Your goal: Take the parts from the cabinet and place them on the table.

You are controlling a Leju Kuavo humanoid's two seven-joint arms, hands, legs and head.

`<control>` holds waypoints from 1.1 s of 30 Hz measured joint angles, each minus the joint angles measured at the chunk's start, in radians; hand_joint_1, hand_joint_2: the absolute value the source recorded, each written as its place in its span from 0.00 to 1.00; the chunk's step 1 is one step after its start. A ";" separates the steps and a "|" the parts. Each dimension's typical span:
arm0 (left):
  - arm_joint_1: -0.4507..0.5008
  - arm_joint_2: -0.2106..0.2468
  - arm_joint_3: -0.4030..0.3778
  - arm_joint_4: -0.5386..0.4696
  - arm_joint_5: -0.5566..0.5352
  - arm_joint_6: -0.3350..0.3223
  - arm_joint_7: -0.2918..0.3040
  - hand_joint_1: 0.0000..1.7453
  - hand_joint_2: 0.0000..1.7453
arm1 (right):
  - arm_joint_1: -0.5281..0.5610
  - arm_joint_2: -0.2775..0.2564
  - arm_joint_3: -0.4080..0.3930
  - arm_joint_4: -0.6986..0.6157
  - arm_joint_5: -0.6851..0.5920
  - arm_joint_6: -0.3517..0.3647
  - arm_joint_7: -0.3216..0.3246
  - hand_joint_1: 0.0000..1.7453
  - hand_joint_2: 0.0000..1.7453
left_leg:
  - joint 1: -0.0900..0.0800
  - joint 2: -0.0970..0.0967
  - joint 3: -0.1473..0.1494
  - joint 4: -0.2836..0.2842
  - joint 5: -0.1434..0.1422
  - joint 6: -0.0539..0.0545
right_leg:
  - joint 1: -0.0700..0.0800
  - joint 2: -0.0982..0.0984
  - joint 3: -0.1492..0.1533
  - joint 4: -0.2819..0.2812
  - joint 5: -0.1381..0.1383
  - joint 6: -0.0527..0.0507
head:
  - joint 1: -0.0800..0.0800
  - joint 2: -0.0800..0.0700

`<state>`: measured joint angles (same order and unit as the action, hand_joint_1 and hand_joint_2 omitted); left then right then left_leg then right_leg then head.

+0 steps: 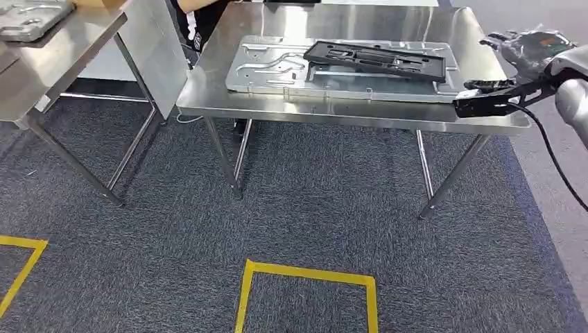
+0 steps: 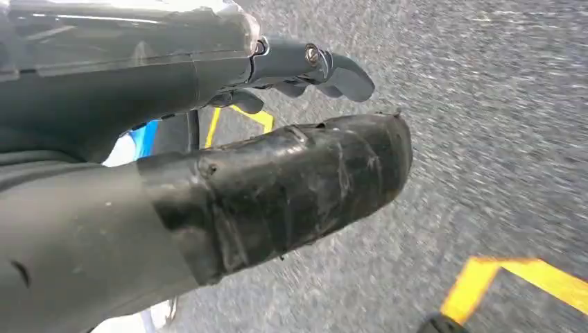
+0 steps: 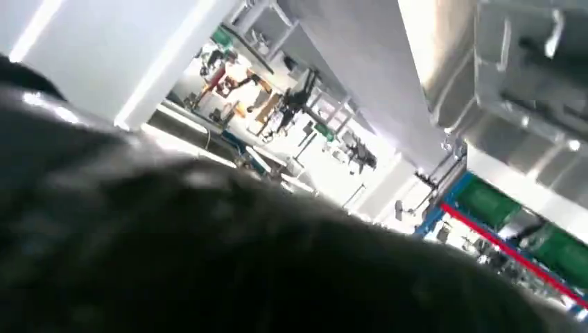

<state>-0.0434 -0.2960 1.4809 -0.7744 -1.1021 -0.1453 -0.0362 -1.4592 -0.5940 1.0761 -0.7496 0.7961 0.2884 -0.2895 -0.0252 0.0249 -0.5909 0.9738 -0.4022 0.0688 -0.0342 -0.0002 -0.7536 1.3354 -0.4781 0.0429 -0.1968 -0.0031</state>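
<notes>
A silver stamped metal plate (image 1: 277, 69) lies flat on the steel table (image 1: 347, 111). A black plastic frame part (image 1: 378, 60) rests on top of the plate, towards its right half. My right hand (image 1: 530, 50) hovers over the table's right end, to the right of both parts and apart from them, with nothing seen in it. In the right wrist view it is a dark blur. My left hand (image 2: 229, 166) hangs above the grey carpet with its thumb and fingers (image 2: 333, 69) apart and nothing between them.
A second steel table (image 1: 62, 62) stands at the left with a grey metal part (image 1: 28, 17) on it. A person in dark clothes (image 1: 197, 24) stands behind the gap between the tables. Yellow tape lines (image 1: 305, 274) mark the carpet in front.
</notes>
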 joint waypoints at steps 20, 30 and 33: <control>0.001 -0.004 0.013 -0.033 -0.042 -0.011 -0.002 0.00 0.00 | -0.001 -0.075 0.022 -0.069 -0.063 0.031 -0.001 0.00 0.00 | 0.006 -0.018 0.122 0.045 -0.165 -0.023 | 0.001 -0.008 0.035 -0.260 0.105 -0.028 | -0.004 0.000; -0.001 -0.013 0.017 -0.036 -0.047 -0.018 -0.003 0.00 0.00 | -0.006 -0.109 0.039 -0.076 -0.080 0.043 -0.003 0.00 0.00 | 0.009 -0.004 0.000 -0.001 -0.013 0.003 | 0.000 -0.001 -0.004 0.006 -0.047 0.008 | -0.003 0.000; -0.001 -0.013 0.017 -0.036 -0.048 -0.018 -0.003 0.00 0.00 | -0.006 -0.109 0.047 -0.081 -0.084 0.040 -0.002 0.00 0.00 | 0.013 -0.003 -0.062 0.043 0.006 -0.011 | -0.014 -0.001 0.145 -0.147 0.011 0.022 | -0.003 0.000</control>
<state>-0.0447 -0.3094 1.4981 -0.8103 -1.1505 -0.1629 -0.0389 -1.4657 -0.7034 1.1235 -0.8305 0.7119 0.3285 -0.2918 -0.0118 0.0217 -0.6528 1.0167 -0.3966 0.0578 -0.0484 -0.0016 -0.6081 1.1888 -0.4667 0.0646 -0.1999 -0.0031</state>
